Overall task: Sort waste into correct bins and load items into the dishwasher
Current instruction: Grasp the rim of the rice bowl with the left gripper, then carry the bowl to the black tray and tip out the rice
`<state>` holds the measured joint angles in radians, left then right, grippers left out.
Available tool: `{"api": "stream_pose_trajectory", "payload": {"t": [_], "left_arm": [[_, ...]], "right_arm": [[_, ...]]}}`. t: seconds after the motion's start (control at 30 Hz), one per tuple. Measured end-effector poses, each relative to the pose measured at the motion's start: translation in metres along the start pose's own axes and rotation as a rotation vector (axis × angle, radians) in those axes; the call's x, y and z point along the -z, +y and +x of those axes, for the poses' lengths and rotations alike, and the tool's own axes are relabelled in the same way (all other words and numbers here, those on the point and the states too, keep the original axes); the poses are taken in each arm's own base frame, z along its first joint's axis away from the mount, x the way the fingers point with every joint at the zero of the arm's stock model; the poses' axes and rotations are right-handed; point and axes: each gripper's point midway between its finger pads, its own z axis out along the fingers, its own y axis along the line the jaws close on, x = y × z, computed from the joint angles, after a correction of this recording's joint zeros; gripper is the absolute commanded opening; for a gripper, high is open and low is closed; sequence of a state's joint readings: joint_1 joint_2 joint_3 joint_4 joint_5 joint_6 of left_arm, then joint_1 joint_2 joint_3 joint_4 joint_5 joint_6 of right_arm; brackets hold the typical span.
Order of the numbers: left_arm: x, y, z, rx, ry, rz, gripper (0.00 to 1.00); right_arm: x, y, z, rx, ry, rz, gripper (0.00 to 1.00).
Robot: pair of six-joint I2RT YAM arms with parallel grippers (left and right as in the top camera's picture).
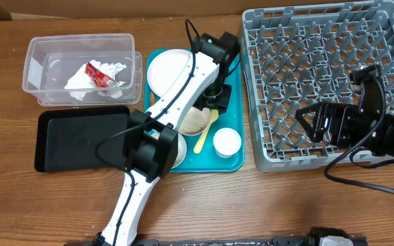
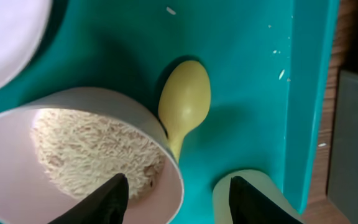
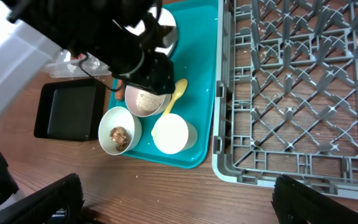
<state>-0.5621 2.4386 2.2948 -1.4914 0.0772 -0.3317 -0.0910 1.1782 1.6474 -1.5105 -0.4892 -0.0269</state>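
On the teal tray (image 1: 232, 162) sit a white-pink plate (image 1: 168, 72), a bowl of white rice (image 1: 195, 121), a pale yellow spoon (image 1: 204, 137) and a small white cup (image 1: 226, 142). A second bowl (image 3: 120, 130) holds a brown food lump. My left gripper (image 2: 179, 202) is open low over the tray, one finger over the rice bowl (image 2: 73, 149), the other over the cup (image 2: 229, 186), with the spoon (image 2: 184, 99) just ahead. My right gripper (image 1: 308, 123) is open and empty above the grey dish rack (image 1: 265, 41). The red wrapper with tissue (image 1: 100, 75) lies in the clear tub (image 1: 40, 51). The sausage stick is partly in view at the teal tray's left edge.
The shallow black tray (image 1: 81, 140) lies in front of the clear tub, left of the teal tray. My left arm crosses the teal tray's front left and partly covers the lump bowl (image 1: 180, 152). Bare wooden table shows in front of the rack (image 3: 185, 186).
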Motion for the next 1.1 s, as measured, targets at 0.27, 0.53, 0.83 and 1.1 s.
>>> {"api": "stream_pose_trajectory", "payload": {"t": [0.27,0.53,0.83,1.1], "left_arm": [[-0.038,0.002,0.006,0.012,0.035,-0.014,0.34],[-0.045,0.003,0.008,0.028,0.042,-0.02,0.11],[-0.036,0.008,0.012,0.021,0.047,-0.046,0.04],[0.035,0.003,0.016,-0.073,0.029,-0.016,0.04]], "right_arm": [[0.0,0.0,0.0,0.0,0.0,0.0,1.0],[0.0,0.0,0.0,0.0,0.0,0.0,1.0],[0.0,0.0,-0.002,0.004,-0.008,0.0,1.0],[0.0,0.0,-0.002,0.003,-0.006,0.0,1.0]]}}
